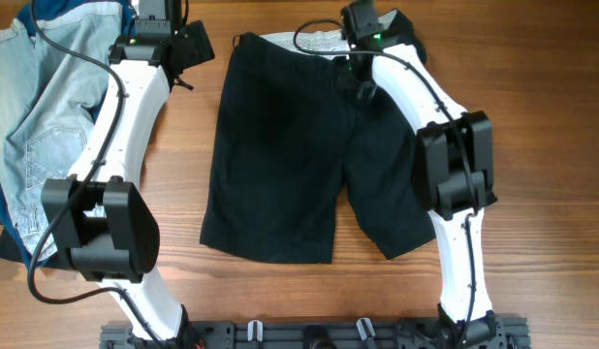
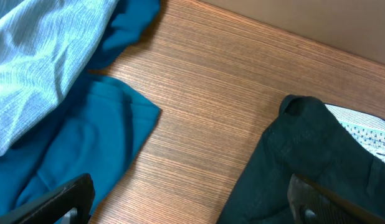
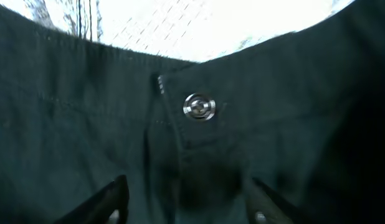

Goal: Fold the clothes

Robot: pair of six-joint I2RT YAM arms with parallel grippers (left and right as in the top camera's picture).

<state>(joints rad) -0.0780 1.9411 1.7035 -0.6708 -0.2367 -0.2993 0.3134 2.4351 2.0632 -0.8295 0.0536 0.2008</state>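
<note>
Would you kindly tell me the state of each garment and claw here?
Black shorts: spread flat, unfolded.
Waist button: appears fastened.
Light jeans: crumpled in a heap.
Blue garment: rumpled, partly under the jeans.
Left claw: open, over bare table.
Right claw: open, over the waist button.

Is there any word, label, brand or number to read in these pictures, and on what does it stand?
No text can be read.
Metal button on the black shorts: any marking is too blurred to read.
White lining inside the shorts: a dotted pattern only, no letters.
Light jeans: no label shows.
</note>
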